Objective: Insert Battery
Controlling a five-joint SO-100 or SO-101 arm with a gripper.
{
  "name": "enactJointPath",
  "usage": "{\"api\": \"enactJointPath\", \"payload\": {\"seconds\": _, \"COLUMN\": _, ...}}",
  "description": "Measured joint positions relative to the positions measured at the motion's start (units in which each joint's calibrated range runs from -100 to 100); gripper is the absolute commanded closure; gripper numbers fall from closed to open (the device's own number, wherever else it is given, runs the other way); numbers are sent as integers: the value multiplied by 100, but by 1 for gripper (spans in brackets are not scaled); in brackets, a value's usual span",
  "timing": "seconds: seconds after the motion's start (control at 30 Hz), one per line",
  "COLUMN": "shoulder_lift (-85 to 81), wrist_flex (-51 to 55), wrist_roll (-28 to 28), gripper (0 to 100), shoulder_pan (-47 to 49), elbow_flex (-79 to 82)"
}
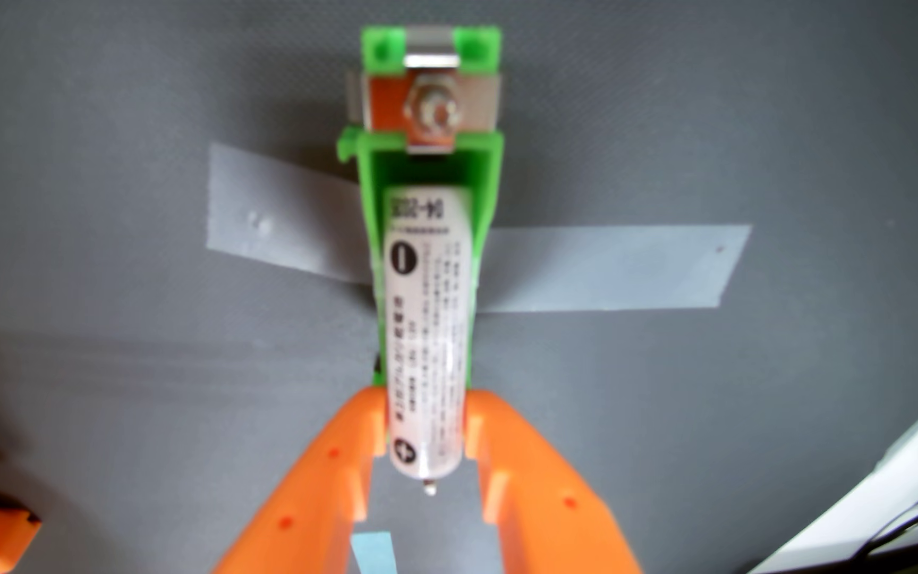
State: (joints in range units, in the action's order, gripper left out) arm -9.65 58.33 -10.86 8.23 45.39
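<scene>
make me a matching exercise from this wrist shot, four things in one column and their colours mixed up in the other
Things:
1. battery
2. battery holder
3. gripper
4. tape strips on the mat

Colours:
A. orange
B. pale grey
C. white with black print
D. bright green

Pairs: 1-C, 2-D, 3-A, 4-B
</scene>
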Motion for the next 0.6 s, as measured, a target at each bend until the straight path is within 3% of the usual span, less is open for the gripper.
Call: {"api": "enactJointPath", "payload": {"seconds": 0.6, "shoulder_lift": -8, "wrist_flex": 8, "wrist_roll": 0, "gripper": 98, "shoulder_pan": 238, "elbow_flex": 0}}
